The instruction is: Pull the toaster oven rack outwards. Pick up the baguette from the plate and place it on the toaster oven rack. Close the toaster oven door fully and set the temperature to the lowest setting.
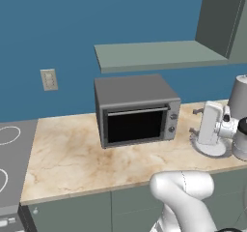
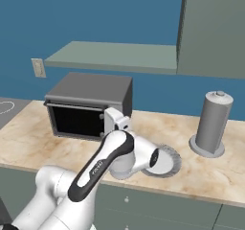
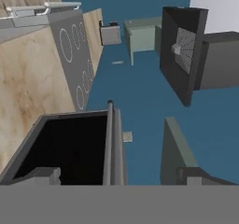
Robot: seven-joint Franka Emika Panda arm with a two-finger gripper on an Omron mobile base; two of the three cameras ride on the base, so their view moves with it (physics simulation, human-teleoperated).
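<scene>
item: toaster oven, grey box on the marble worktop, knob column on its right front; sits just beyond and to the left of the pincer. item: toaster oven door, black glass, silver handle bar along its top edge; appears upright and shut in both base views, and in the hand view its dark pane and handle bar run close under the pincer. item: toaster oven rack, presumably inside behind the closed door. item: plate, round and grey, lying directly beneath the wrist, largely covered by the arm; the baguette cannot be made out on it. item: pincer, held beside the oven's right front corner, near the knobs, jaws standing wide apart and grasping nothing. item: tall grey cylindrical container, well off to the far side of the pincer from the oven. status, judged: the first step is in hand, and the door looks to need lowering before the rack can be drawn out. next move calls for bringing the open jaws across to straddle the handle bar, clenching, then pulling outward and down about the bottom hinge.
</scene>
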